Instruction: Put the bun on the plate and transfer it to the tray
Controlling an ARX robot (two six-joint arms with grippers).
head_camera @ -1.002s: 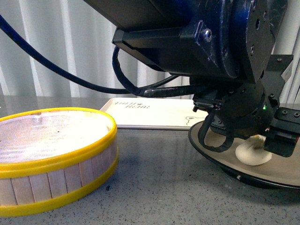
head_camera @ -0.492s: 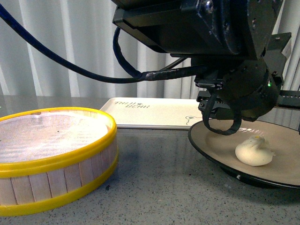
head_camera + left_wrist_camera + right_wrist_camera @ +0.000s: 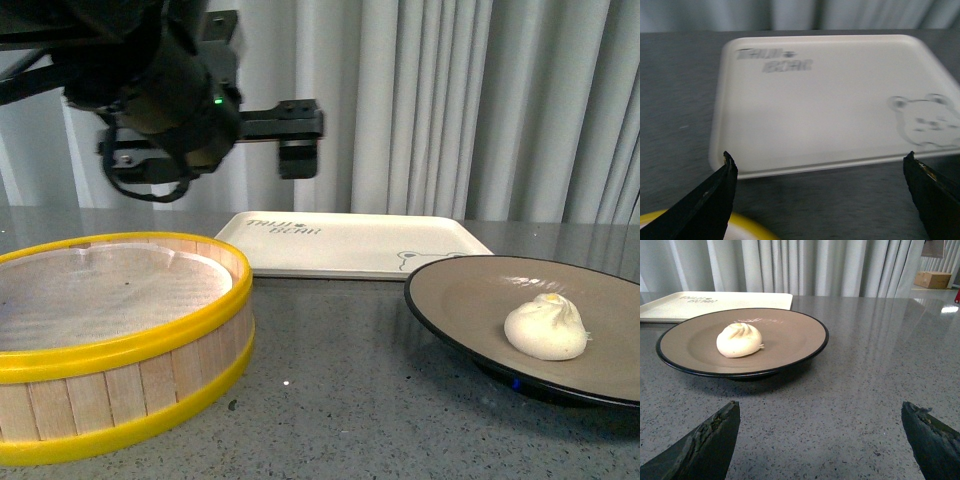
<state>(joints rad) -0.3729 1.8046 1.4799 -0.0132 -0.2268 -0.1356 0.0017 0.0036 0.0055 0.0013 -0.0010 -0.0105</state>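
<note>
The left gripper (image 3: 818, 165) hangs in the air with its fingers (image 3: 715, 200) spread wide and nothing between them. The tray (image 3: 830, 105) lies ahead of it and lower down, its near edge running across the gap between the two fingertips. The tray's rounded corners and raised edge are free all round, and its surface is bare apart from the lettering and the bear drawing. The yellow rim of the basket (image 3: 747, 231) shows just under one finger, closer to the gripper than the tray.

The right gripper (image 3: 820, 407) sits low over the table (image 3: 880, 365), fingers far apart and empty. The plate (image 3: 795, 330) stands ahead of it, off toward one finger. The bun (image 3: 739, 340) rests on the plate, near the middle, with bare plate all around it. The tray is beyond the plate. Their edges look very close, but I cannot tell whether they touch. Ahead of the other finger the grey table runs open to the curtain (image 3: 790, 265).

In the front view the basket (image 3: 120, 400) stands well apart from the plate, with a strip of table between them.
</note>
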